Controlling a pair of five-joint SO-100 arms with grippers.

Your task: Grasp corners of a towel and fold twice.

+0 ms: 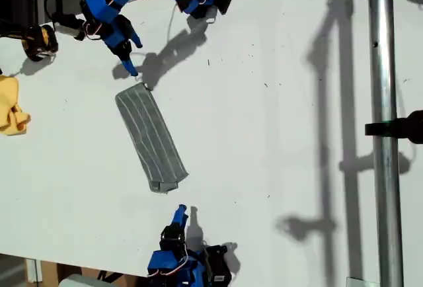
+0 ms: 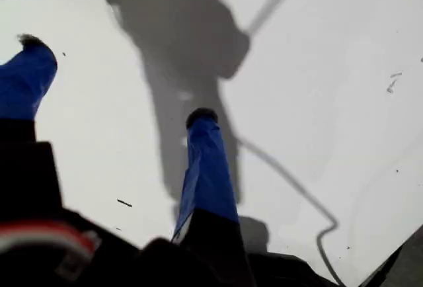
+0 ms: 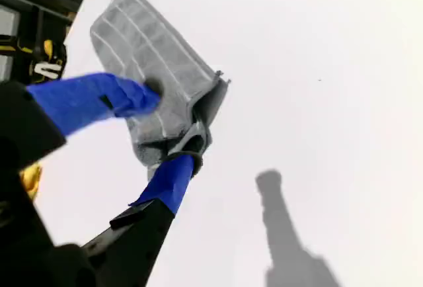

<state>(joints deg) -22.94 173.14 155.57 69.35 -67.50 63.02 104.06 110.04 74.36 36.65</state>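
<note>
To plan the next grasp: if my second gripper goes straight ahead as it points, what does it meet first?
Probably the towel: my second gripper is open and aimed at its near end, though depth is unclear.

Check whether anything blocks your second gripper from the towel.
Nothing visible does. Only bare white table lies between my second gripper and the crumpled near end of the towel.

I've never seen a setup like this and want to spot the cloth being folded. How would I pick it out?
Look at the big white table. Between the two blue arms, left of centre in the exterior view, lies the towel, a long narrow grey strip set on a slant. Fine white stripes mark it out from the yellow cloth bunched at that view's left edge.
</note>
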